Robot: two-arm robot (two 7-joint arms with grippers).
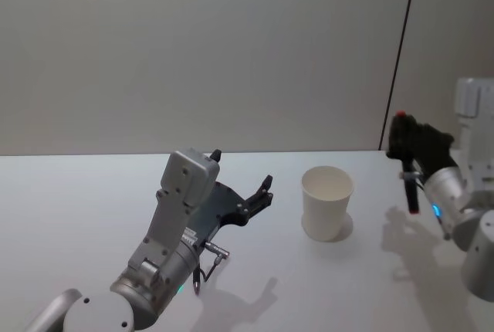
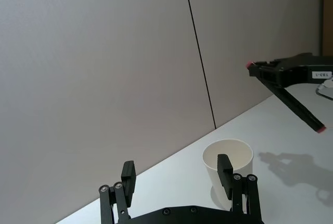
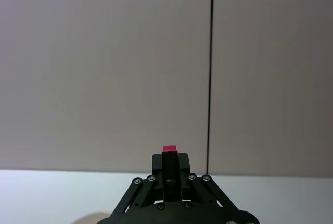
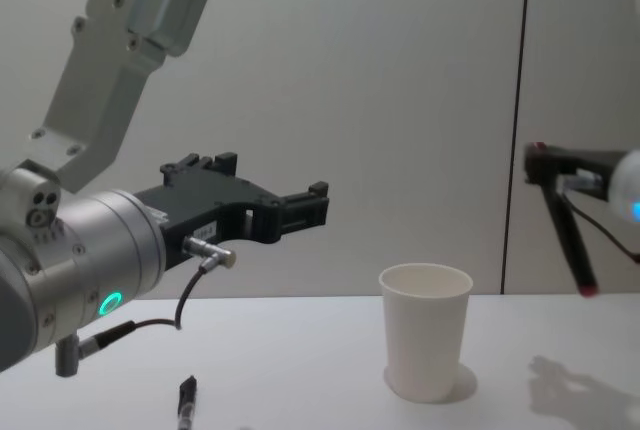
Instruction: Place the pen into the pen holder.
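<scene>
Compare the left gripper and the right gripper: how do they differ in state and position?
The left gripper is open and empty; the right gripper is shut on the pen. The left gripper hovers on the pen holder's left, the right gripper on its right. Both are black and raised above the table, neither touching the holder.

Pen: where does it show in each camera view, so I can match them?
Head view: pen in the right hand, right edge, right of the cup.
Left wrist view: pen slanting down from that hand, beyond the cup.
Right wrist view: its red end between the hand's fingers.
Chest view: pen at right edge, above cup height.
Shared landmark: the dark wall seam.
</scene>
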